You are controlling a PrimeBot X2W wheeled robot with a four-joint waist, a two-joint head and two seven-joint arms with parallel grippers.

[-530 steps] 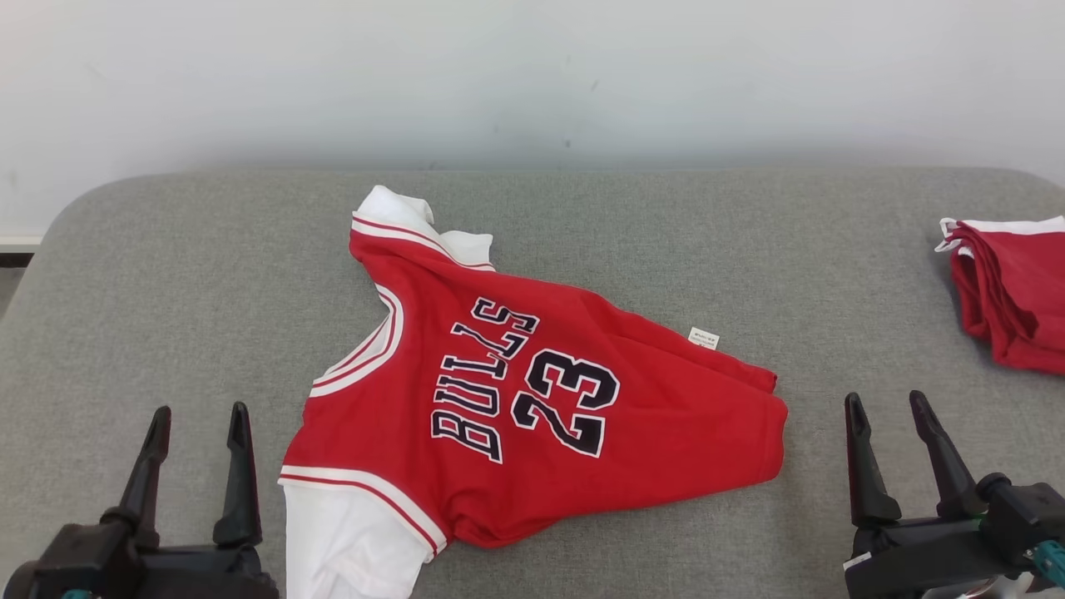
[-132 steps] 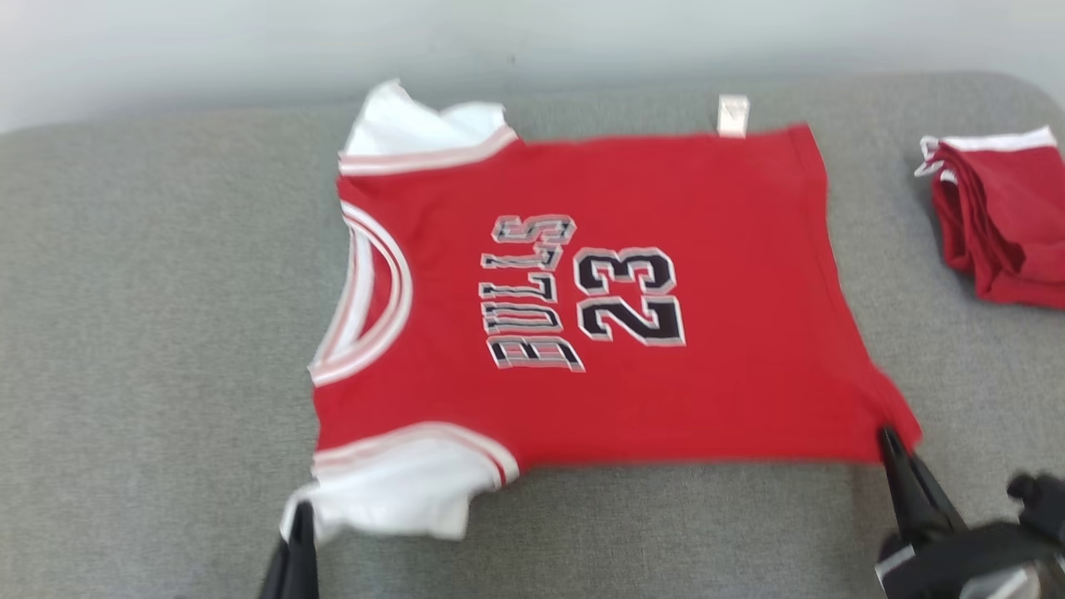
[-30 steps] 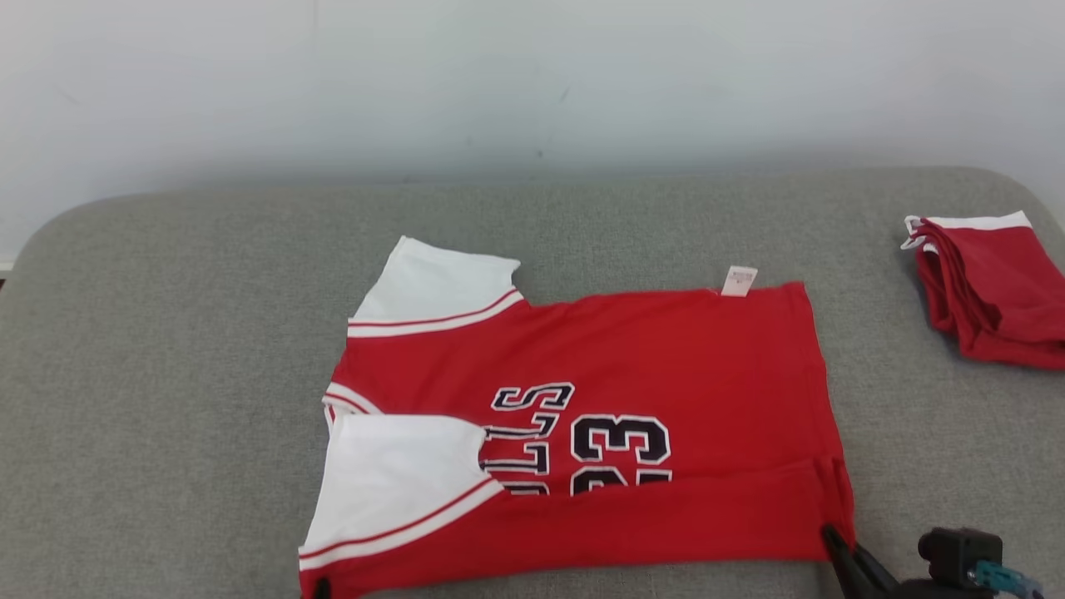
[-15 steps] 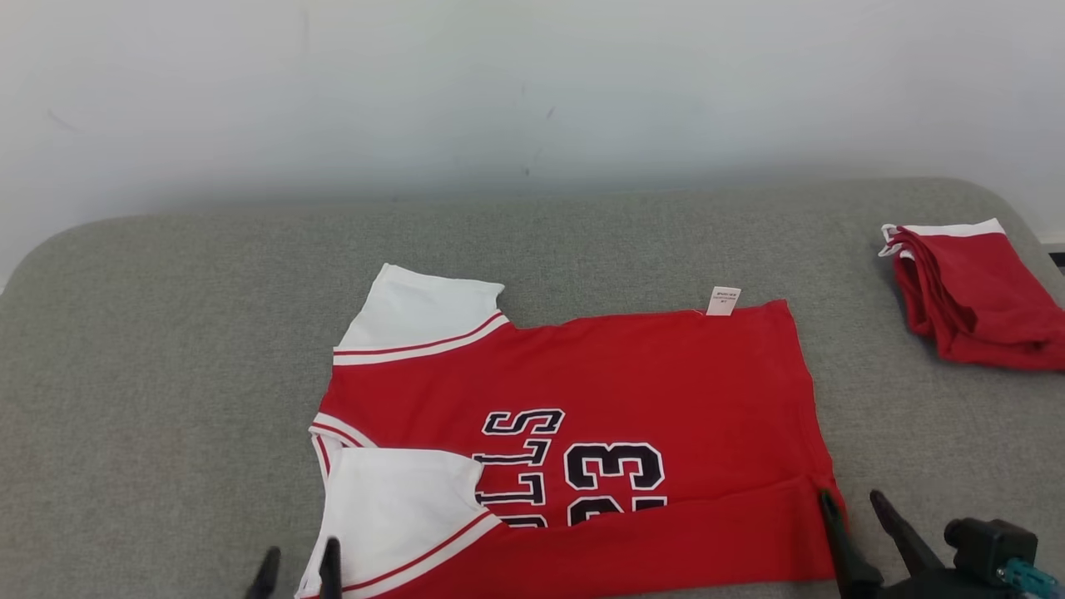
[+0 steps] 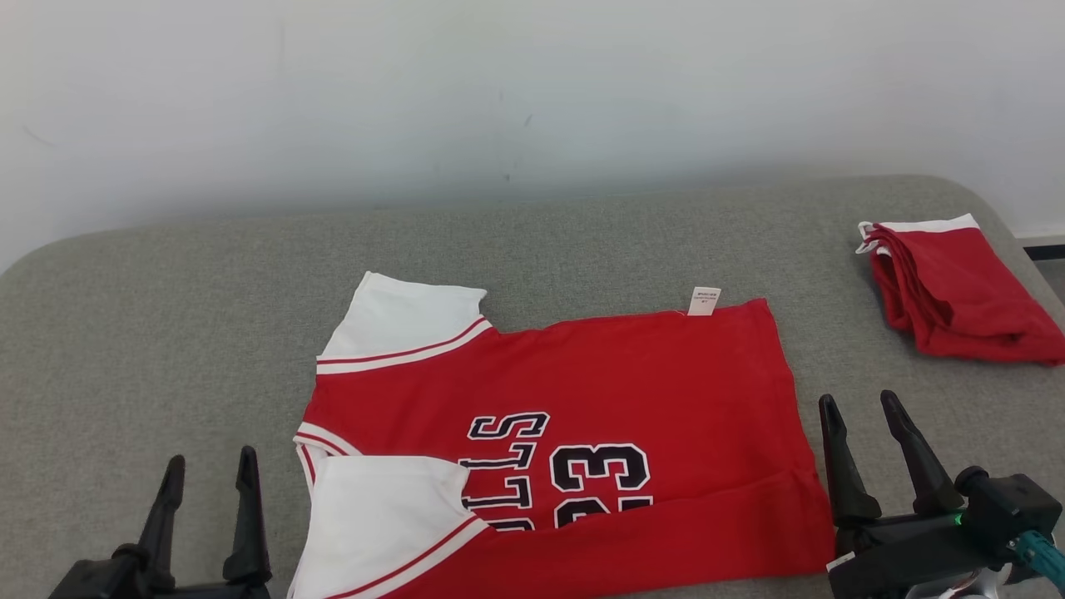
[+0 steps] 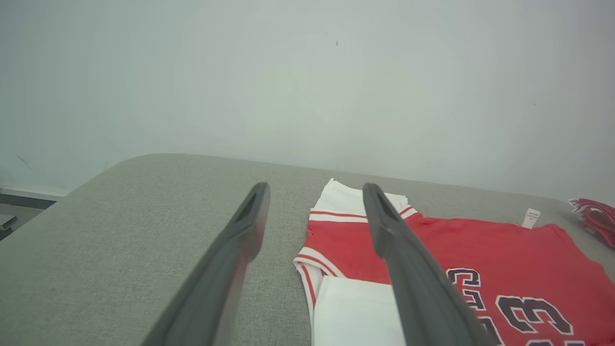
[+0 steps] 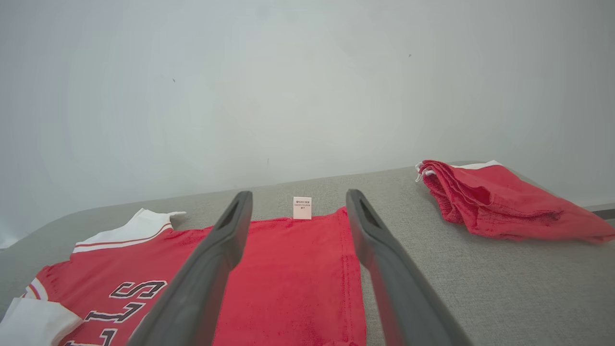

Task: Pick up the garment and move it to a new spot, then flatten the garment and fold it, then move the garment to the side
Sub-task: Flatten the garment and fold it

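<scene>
Garment (image 5: 632, 383) lies on the grey padded surface (image 5: 166, 333), near edge folded over, left claw (image 5: 210, 457) and right claw (image 5: 859, 401) open beside it, so you should pinch far sleeve (image 5: 399, 320) and far hem corner (image 5: 759, 309) together, folding evenly.

Grey fabric-covered surface (image 5: 166, 333) with rounded corners, against a plain white wall (image 5: 532, 83) (faintly scuffed).

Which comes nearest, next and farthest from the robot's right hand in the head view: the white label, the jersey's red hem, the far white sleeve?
1. Jersey's red hem, just left of the right hand.
2. White label, at the hem's far end.
3. Far white sleeve, at the jersey's left end.
</scene>
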